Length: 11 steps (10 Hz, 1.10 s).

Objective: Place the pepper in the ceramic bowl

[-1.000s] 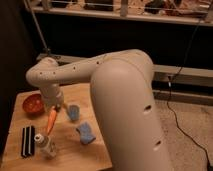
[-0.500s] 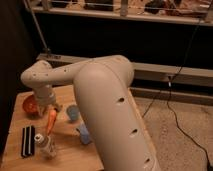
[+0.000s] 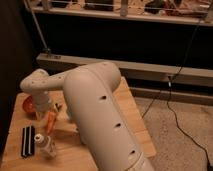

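The pepper (image 3: 50, 120) is a slim orange shape standing tilted on the left part of the wooden table (image 3: 131, 116). My gripper (image 3: 42, 113) is at the end of the white arm (image 3: 95, 110), right at the pepper's upper end and just to the right of the ceramic bowl (image 3: 27, 104). Only the orange-red left side of the bowl shows, because the wrist covers the rest. Whether the pepper is held or only touched cannot be made out.
A black ridged block (image 3: 27, 141) lies near the table's front left. A small whitish object (image 3: 45, 145) stands beside it. The bulky arm covers the table's middle. A dark wall with a rail runs behind, and a cable (image 3: 170, 100) trails on the floor to the right.
The arm has swung closer to the camera and now hides the blue pieces but less of the table's right side. The gripper and pepper stay near the bowl, slightly lower.
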### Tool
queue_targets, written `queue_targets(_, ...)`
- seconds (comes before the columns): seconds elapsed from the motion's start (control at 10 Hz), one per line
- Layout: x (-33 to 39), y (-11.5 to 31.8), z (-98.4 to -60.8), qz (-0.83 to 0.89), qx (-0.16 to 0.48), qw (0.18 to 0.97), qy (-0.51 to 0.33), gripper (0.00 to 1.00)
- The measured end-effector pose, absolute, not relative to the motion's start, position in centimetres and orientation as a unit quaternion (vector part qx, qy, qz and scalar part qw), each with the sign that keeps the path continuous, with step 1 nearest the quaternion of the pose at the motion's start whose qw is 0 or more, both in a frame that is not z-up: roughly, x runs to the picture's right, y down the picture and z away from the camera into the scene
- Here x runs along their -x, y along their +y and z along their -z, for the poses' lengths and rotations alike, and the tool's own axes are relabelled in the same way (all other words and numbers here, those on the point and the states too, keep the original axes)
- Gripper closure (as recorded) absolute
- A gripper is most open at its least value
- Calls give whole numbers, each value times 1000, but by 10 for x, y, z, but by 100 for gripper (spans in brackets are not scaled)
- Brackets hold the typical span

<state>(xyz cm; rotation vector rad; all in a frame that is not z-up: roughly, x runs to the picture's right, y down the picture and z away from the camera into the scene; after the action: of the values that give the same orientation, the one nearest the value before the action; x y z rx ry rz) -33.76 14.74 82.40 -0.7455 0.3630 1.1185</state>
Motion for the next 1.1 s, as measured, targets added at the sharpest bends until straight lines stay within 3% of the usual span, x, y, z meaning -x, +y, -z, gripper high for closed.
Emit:
queue_targets(0.5,326,152,-863,-545,309,756,189,38)
queue_targets(0.8,331,163,-870,-551,316,749,190,63)
queue_targets(1.0,332,167,-871,-551,328,744,189,91)
queue_targets(1.1,331,165,-870,-549,330,744,190,96)
